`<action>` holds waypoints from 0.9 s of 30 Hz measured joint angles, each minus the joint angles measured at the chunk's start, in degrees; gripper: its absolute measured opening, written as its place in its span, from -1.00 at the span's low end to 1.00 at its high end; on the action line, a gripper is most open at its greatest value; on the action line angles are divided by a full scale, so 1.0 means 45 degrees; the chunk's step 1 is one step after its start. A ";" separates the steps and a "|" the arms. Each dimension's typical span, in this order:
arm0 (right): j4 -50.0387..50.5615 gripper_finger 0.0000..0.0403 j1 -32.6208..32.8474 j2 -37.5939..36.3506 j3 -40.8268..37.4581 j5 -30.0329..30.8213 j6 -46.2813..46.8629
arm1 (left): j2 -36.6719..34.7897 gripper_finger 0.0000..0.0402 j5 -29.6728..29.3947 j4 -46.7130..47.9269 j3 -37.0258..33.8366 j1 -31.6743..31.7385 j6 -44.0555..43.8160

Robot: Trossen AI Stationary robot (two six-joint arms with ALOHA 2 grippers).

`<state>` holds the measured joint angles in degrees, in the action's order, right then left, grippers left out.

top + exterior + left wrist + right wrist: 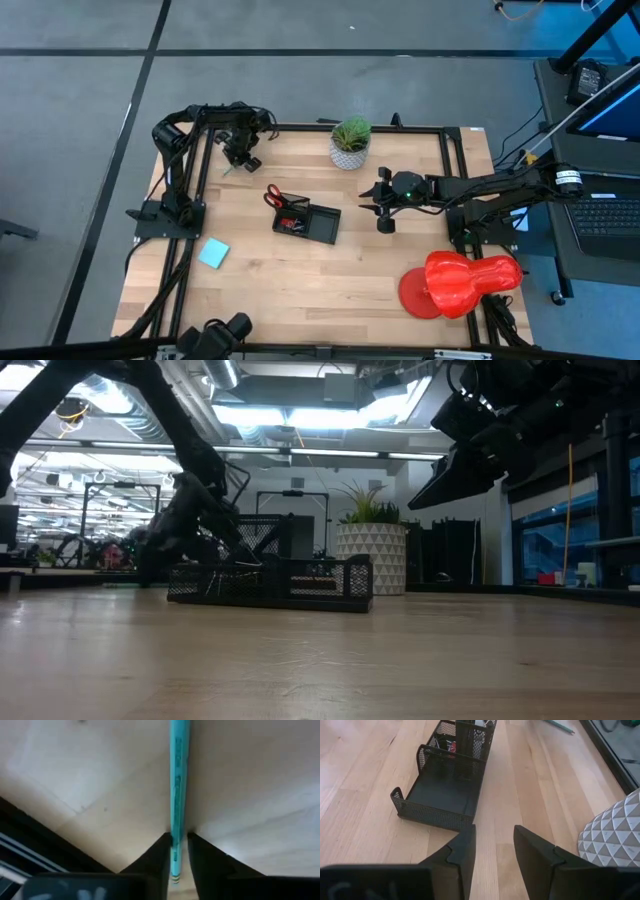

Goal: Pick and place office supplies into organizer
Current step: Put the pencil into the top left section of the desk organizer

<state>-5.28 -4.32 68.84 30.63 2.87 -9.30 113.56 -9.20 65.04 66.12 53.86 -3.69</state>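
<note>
Straddling the green pencil (179, 785), the left gripper (243, 152) is down at the table's (300, 290) far left corner, fingers close on either side of the shaft, seemingly pinching it. Farther right, the right gripper (494, 851) hovers with fingers apart and empty, just beside the black organizer (440, 795).

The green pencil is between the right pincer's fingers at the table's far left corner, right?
Not quite: it is the left pincer, not the right, that has the thin green pencil between its fingers, as the left wrist view shows. The right pincer holds nothing.
</note>
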 joint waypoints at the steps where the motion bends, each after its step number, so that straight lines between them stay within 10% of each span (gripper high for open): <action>1: -0.0005 -0.33 0.0000 0.0000 0.0000 0.0000 0.0000 | 0.0000 -0.72 -0.0032 0.0009 -0.0060 -0.0070 -0.0089; 27: 0.1264 -0.33 0.0019 0.0000 0.0000 -0.0004 0.0724 | -0.0005 -0.96 -0.0700 0.0636 -0.1662 -0.4845 -0.3824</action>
<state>0.41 -4.23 68.84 30.63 2.86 -6.04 113.54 -12.35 67.90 58.64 32.05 -20.90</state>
